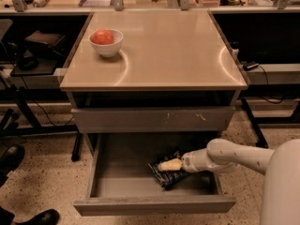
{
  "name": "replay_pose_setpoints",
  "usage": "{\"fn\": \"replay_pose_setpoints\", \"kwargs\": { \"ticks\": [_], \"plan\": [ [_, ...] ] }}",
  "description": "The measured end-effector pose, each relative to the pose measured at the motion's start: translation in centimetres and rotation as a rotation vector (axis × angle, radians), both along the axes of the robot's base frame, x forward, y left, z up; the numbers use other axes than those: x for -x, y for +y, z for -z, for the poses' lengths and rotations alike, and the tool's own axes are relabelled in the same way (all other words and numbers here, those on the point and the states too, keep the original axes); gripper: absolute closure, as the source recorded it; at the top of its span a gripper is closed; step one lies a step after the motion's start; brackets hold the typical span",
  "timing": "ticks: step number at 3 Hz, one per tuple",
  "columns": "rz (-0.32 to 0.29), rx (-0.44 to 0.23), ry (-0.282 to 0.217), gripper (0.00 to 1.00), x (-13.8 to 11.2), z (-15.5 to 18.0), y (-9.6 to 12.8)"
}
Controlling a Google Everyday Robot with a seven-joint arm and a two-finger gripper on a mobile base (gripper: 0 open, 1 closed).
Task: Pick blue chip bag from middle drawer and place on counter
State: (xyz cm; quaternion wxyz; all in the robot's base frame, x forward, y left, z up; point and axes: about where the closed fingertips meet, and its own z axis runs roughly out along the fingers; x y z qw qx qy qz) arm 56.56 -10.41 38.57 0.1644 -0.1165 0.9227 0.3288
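Observation:
The blue chip bag lies crinkled and dark on the floor of the open middle drawer, right of its centre. My gripper reaches in from the right on a white arm and rests on top of the bag, low inside the drawer. The beige counter is above, on the grey cabinet.
A white bowl holding a red round fruit stands on the counter's back left. A closed grey front panel with pale scuffs overhangs the open drawer. Black shoes stand on the floor at left. Desks and cables flank the cabinet.

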Motion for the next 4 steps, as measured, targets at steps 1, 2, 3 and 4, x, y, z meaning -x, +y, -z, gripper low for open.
{"fn": "replay_pose_setpoints", "kwargs": {
  "ticks": [1,2,3,4],
  "plan": [
    [0.0,0.0,0.0,0.42,0.0,0.0,0.01],
    [0.0,0.0,0.0,0.66,0.0,0.0,0.01],
    [0.0,0.0,0.0,0.89,0.0,0.01,0.01],
    [0.0,0.0,0.0,0.85,0.01,0.01,0.02]
  ]
}}
